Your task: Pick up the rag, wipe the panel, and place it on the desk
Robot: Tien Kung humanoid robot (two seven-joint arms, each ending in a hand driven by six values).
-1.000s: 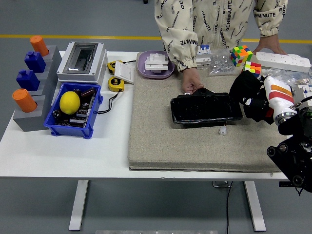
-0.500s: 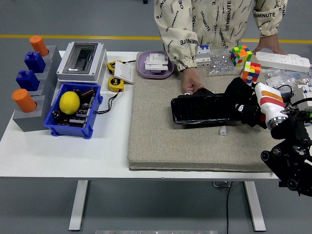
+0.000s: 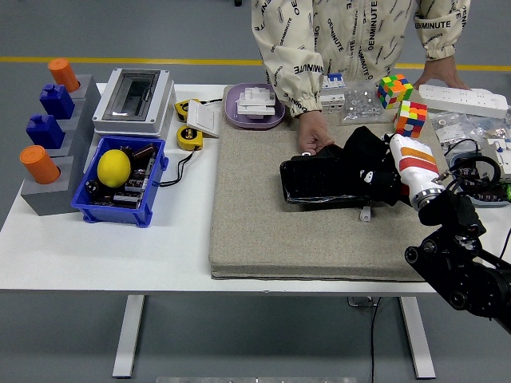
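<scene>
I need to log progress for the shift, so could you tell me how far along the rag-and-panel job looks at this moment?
Done: the right hand holds the black rag. In hand: the rag lies across the right part of the black panel on the beige mat, while a person's hand steadies the panel's far edge. Left: finishing the wipe, since the panel's left part is uncovered, then laying the rag on the desk.
</scene>
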